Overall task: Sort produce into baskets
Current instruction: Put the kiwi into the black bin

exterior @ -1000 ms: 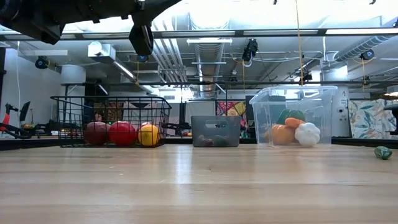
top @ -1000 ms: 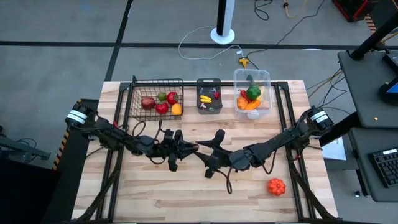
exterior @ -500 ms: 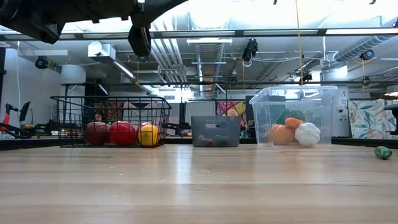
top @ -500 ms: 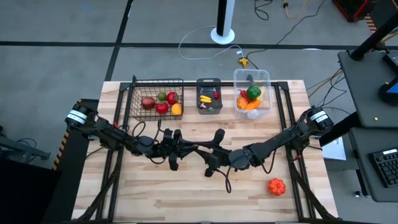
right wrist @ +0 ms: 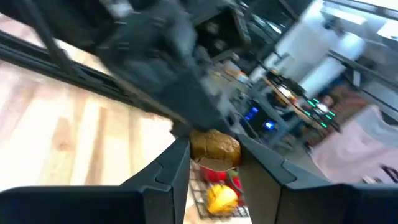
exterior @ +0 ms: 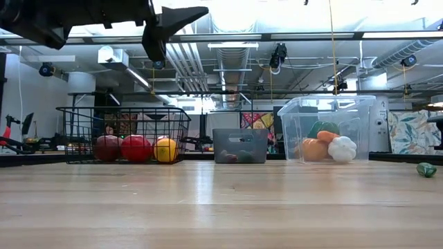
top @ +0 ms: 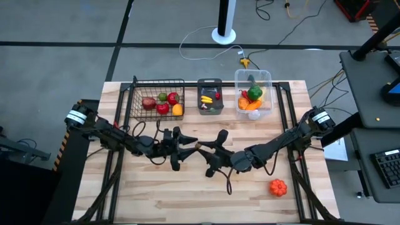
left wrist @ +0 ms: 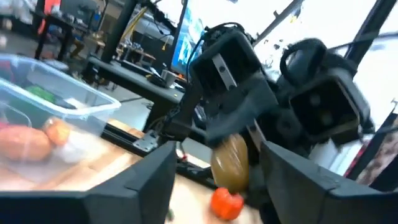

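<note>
Above the middle of the table my two grippers meet tip to tip. A brown, potato-like piece of produce (right wrist: 214, 146) sits between the fingers of my right gripper (right wrist: 213, 150), which is shut on it. My left gripper (left wrist: 217, 152) faces it from the table's left, open, one finger on either side of the brown piece (left wrist: 230, 160) and apart from it. At the far edge stand the wire basket (top: 139, 94), the grey bin (top: 210, 82) and the clear tub (top: 254, 75), each with produce inside. My right gripper pinches the brown piece (right wrist: 217, 142) between its two fingers. The fingers come in level from the table's right side. The piece is lifted well clear of the table.
An orange-red pepper (top: 277, 187) lies on the table near the front right, also seen in the left wrist view (left wrist: 225, 203). A small green piece (exterior: 426, 169) lies at the right in the low view. Bare wood stretches along the near half of the table.
My left gripper has opened and let go of the brown piece; in the low view one of its fingers has swung out sideways. The brown piece stays where it was, above mid-table. Neither arm has shifted.
</note>
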`<act>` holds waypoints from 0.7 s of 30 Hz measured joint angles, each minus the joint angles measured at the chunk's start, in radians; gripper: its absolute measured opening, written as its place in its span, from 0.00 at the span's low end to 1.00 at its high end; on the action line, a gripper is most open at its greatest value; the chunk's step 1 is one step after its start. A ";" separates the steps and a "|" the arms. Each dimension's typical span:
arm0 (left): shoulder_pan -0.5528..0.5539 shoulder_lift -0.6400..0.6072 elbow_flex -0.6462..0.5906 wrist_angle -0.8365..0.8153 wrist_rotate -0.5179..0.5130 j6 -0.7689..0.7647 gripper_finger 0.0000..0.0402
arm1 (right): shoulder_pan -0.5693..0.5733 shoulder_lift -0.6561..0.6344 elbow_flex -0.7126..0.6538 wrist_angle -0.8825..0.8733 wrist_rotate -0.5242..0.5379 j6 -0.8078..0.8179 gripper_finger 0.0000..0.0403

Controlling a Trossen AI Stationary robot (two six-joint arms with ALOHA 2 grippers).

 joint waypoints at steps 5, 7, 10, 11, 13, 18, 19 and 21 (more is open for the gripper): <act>0.000 -0.005 -0.007 -0.052 -0.002 0.113 0.61 | 0.000 0.000 0.000 0.001 0.126 0.031 0.28; 0.000 -0.005 -0.007 -0.089 -0.008 0.144 0.62 | -0.008 -0.002 0.000 0.002 0.171 0.055 0.28; -0.001 -0.005 -0.007 -0.179 0.000 0.151 0.62 | -0.027 -0.006 0.000 0.002 0.212 0.076 0.28; -0.001 -0.005 -0.007 -0.217 0.017 0.143 0.62 | -0.036 -0.008 0.000 0.002 0.212 0.077 0.28; -0.004 -0.005 -0.006 -0.303 0.051 0.098 0.62 | -0.055 -0.018 0.002 0.001 0.210 0.078 0.27; -0.044 -0.005 0.000 -0.506 0.061 -0.023 0.62 | -0.120 -0.031 0.055 -0.080 0.158 0.088 0.26; -0.057 -0.005 0.000 -0.537 0.043 -0.036 0.61 | -0.139 -0.033 0.071 -0.122 0.127 0.113 0.26; -0.081 -0.005 0.000 -0.597 -0.002 -0.074 0.60 | -0.184 -0.034 0.106 -0.224 0.054 0.177 0.25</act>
